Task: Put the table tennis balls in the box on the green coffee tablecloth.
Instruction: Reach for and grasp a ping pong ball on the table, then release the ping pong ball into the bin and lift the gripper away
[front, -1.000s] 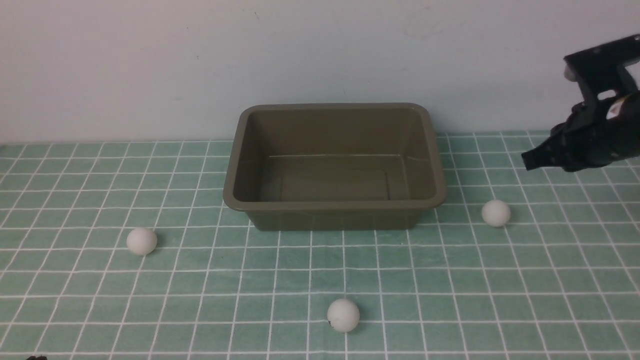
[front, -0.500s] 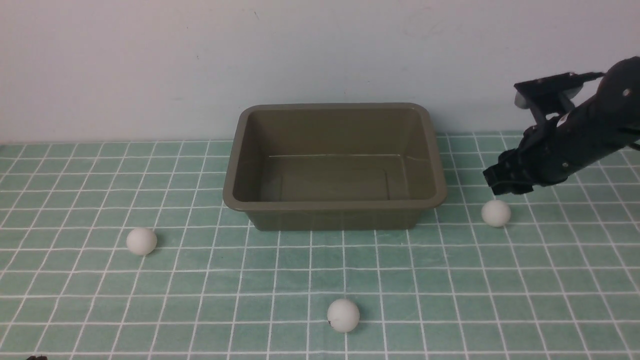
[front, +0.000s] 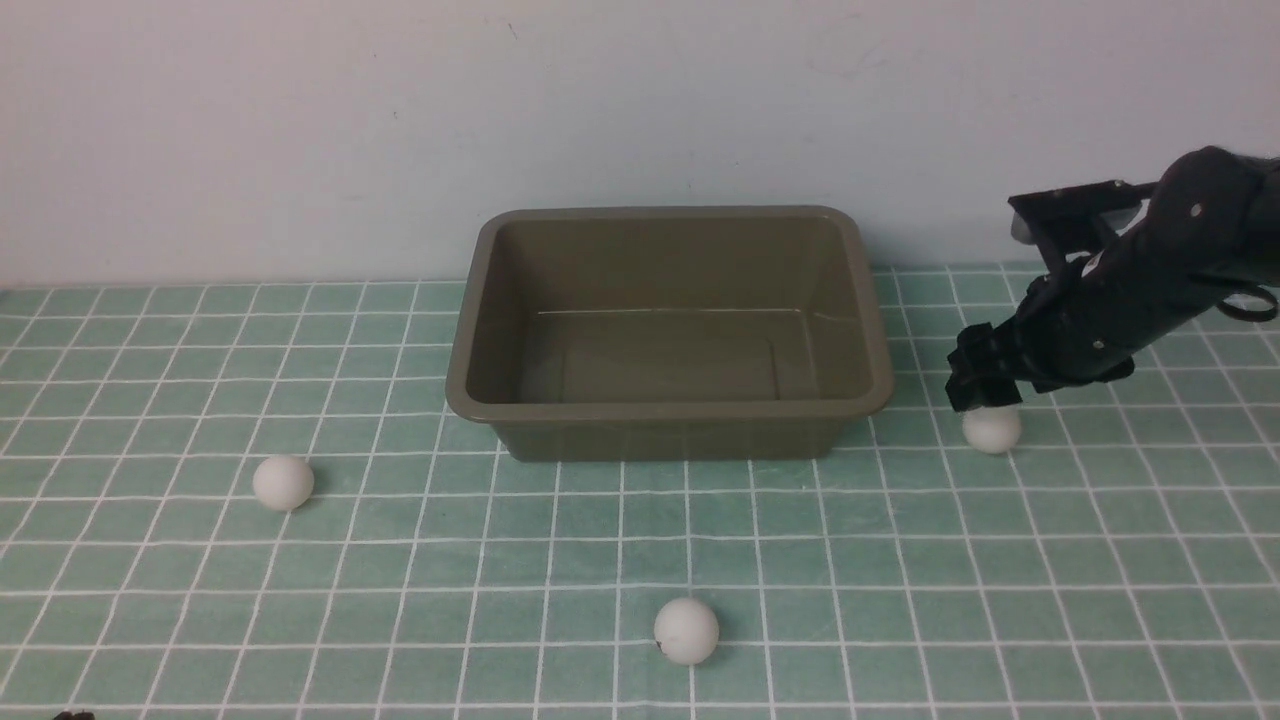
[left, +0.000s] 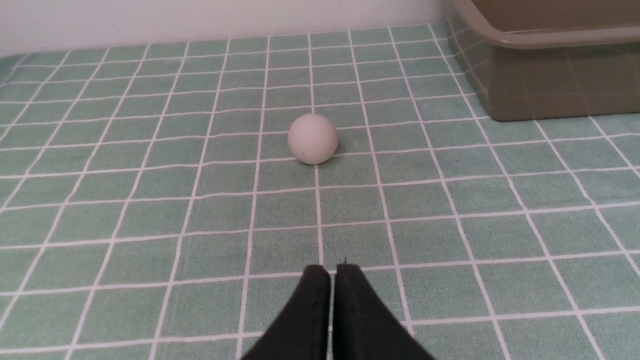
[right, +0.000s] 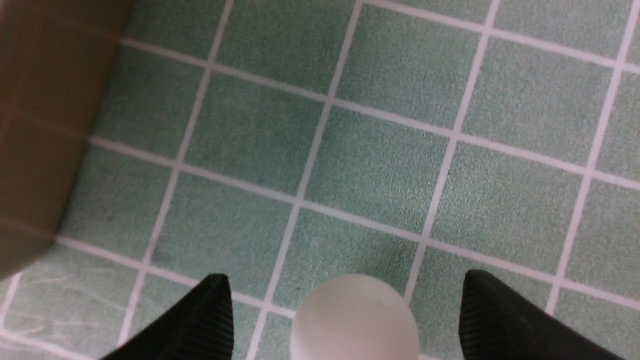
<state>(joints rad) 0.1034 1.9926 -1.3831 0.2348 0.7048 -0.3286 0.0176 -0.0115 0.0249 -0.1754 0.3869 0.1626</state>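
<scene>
The olive-brown box (front: 668, 412) stands empty at the middle back of the green coffee tablecloth (front: 900, 560). Three white table tennis balls lie on the cloth: one left (front: 283, 482), one front centre (front: 686, 631), one right of the box (front: 992, 428). My right gripper (front: 978, 392) is open just above the right ball; in the right wrist view that ball (right: 355, 320) lies between the spread fingers (right: 212, 315). My left gripper (left: 332, 270) is shut and empty, low over the cloth, with the left ball (left: 313, 138) ahead of it.
A pale wall runs behind the cloth's back edge. The box's corner shows in the left wrist view (left: 545, 70) and its side wall in the right wrist view (right: 35, 125). A dark bit of the left arm (front: 72, 714) peeks in at the front left.
My right arm has swung in from the far right and come down toward the right ball, ending just above it. The balls, box and left gripper have not moved.
</scene>
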